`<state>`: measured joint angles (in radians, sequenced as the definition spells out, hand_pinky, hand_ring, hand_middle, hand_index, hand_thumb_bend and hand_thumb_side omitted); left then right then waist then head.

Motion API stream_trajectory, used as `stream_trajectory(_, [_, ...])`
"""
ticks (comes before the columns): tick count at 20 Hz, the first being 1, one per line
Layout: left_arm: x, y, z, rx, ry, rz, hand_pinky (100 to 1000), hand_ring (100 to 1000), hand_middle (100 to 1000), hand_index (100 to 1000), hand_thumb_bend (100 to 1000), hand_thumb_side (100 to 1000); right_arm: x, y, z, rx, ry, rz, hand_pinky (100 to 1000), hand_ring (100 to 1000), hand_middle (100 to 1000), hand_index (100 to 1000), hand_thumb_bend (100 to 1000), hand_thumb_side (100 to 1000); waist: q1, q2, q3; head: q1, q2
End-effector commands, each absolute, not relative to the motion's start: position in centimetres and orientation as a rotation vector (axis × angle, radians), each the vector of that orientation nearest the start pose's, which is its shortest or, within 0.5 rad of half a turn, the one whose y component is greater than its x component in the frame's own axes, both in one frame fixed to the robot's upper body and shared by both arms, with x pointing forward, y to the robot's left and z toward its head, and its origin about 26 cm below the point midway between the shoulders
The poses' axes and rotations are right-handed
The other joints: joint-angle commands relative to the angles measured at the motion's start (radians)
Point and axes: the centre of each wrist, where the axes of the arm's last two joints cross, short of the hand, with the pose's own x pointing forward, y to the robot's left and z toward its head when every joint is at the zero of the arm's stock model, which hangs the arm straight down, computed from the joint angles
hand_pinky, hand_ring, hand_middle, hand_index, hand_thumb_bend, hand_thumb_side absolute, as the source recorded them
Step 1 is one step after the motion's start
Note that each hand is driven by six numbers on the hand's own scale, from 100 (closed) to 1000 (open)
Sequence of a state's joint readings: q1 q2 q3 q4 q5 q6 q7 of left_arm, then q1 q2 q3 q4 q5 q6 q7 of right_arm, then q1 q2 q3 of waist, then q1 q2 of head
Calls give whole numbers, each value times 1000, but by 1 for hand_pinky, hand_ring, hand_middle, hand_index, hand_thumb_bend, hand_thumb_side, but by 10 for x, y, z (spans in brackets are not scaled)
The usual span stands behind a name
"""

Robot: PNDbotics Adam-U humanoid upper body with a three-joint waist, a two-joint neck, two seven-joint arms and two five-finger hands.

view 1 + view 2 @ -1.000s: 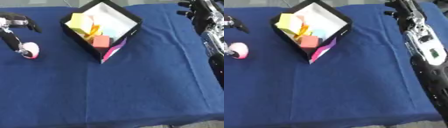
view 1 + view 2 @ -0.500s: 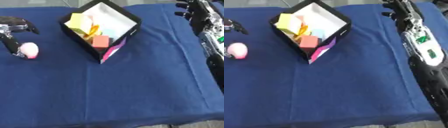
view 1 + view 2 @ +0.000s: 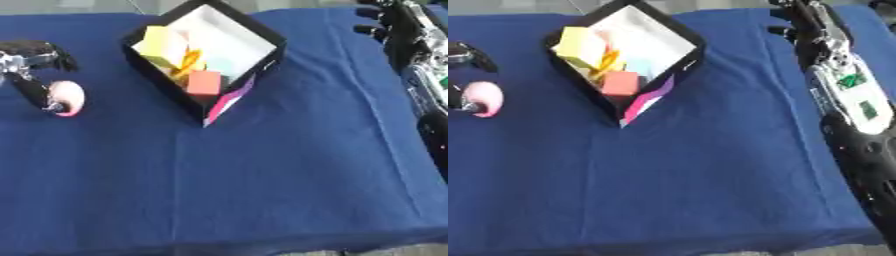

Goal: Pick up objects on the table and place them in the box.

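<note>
While the pink egg-shaped object [image 3: 67, 97] lies on the blue surface [image 3: 262, 170] well left of the box [image 3: 262, 34], the left robot hand [image 3: 31, 70] touches it with one finger, others held open above it. Close thumb and fingers around it before lifting. The right robot hand [image 3: 794, 20] sits idle; its fingers are spread open.

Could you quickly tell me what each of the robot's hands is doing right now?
Left hand: at the pink object, touching it; its fingers are not closed round it.
Right hand: at the table's far right edge, holding nothing visible; fingers spread open.
</note>
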<state>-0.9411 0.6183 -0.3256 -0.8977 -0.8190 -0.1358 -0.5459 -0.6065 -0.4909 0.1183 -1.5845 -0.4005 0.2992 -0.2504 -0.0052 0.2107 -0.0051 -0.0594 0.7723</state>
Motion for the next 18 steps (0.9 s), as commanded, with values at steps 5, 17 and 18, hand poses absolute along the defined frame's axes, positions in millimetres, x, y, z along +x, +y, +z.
stream_trajectory(5, [466, 314, 243, 916, -1166, -1613, 637, 594, 504, 590, 156, 100, 383, -269, 224, -112, -1849, 131, 824, 903, 823, 861, 117, 648, -10, -8, 1, -23, -2])
stream_trajectory(17, [447, 247, 334, 1025, -1495, -1621, 610, 557, 458, 518, 167, 100, 380, -271, 231, -117, -1873, 140, 824, 904, 825, 861, 107, 640, -6, -22, -5, -9, -2])
stream_trajectory(18, [449, 232, 340, 1006, -1552, -1610, 607, 555, 454, 512, 137, 100, 380, -271, 233, -114, -1879, 137, 824, 905, 825, 861, 105, 637, -5, -24, -11, -3, -2])
